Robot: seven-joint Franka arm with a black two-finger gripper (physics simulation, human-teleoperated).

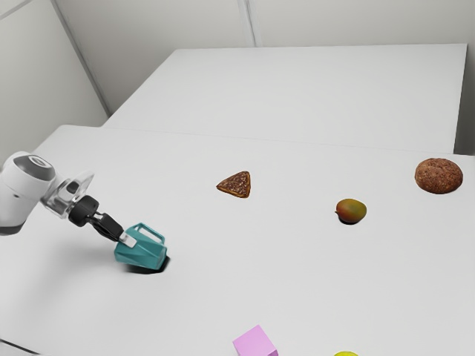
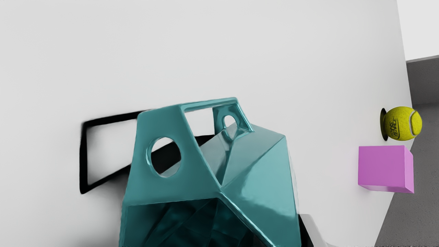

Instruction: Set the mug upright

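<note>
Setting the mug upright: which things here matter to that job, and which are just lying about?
Part of the job:
- mug, tilted
- gripper, at the mug

Just lying about:
- brown triangle
- mango
- bread
- pink block
- tennis ball

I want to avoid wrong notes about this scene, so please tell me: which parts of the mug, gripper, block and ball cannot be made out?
- Mug, wrist view: its lower part is cut off by the bottom edge.
- Mug's surface behind the gripper, exterior view: covered by the gripper.
- Gripper's far side, exterior view: hidden by its near side.
- Pink block and yellow ball, exterior view: cut off by the bottom edge.
</note>
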